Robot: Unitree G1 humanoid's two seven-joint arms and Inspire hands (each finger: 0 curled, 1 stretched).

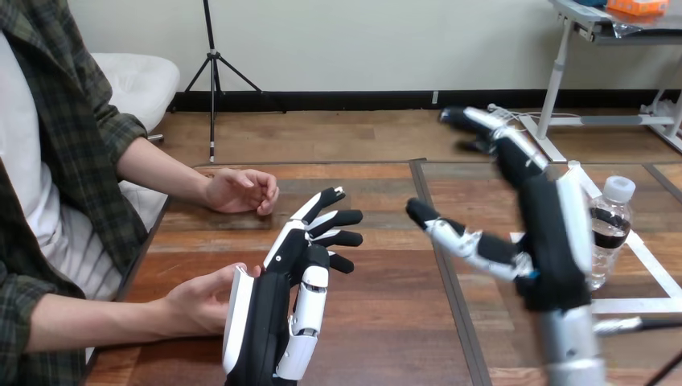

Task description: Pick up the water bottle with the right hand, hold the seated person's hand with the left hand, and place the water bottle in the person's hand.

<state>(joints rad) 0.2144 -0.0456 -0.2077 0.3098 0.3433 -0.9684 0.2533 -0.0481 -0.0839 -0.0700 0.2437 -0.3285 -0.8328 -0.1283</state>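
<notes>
A clear water bottle [609, 229] with a white cap and dark label stands upright on the table at the right. My right hand [540, 233] is raised just left of it, fingers straight and thumb spread toward the left, holding nothing. My left hand [297, 277] lies open over the table at the lower middle, fingers pointing up and right. The person's nearer hand [197, 301] rests palm-side up right beside my left hand's back; I cannot tell if they touch. The person's farther hand [241, 190] rests loosely curled on the table behind.
The wooden table [386, 322] has a dark seam running down its middle and white tape lines [651, 265] around the bottle's spot. The person sits at the left edge.
</notes>
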